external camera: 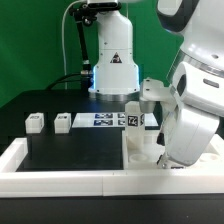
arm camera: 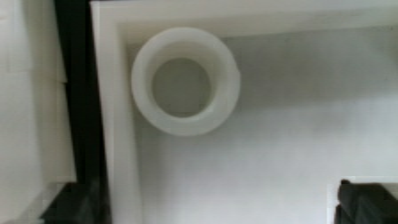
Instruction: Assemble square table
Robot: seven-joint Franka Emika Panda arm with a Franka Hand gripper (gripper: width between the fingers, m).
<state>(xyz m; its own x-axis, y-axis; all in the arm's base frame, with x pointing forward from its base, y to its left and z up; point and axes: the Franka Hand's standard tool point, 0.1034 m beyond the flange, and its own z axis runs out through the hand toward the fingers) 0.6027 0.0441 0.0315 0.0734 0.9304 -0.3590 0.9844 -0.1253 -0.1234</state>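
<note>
In the wrist view the square table top (arm camera: 285, 150) fills the picture as a flat white surface with a raised round socket ring (arm camera: 185, 82) near its edge. My gripper (arm camera: 221, 205) is just over this surface, with both black fingertips (arm camera: 71, 205) far apart at the picture's corners and nothing between them. In the exterior view the top (external camera: 143, 142) lies at the exterior view's right, close to the white rim bar. The gripper shows there. Two white legs (external camera: 35, 122) (external camera: 62, 121) lie on the black surface at the exterior view's left.
The marker board (external camera: 103, 121) lies in the middle, in front of the robot's base (external camera: 112, 70). White rim bars (external camera: 60, 180) edge the black surface at the front and sides. A white tagged leg (external camera: 135, 118) stands on the top, at its back left corner.
</note>
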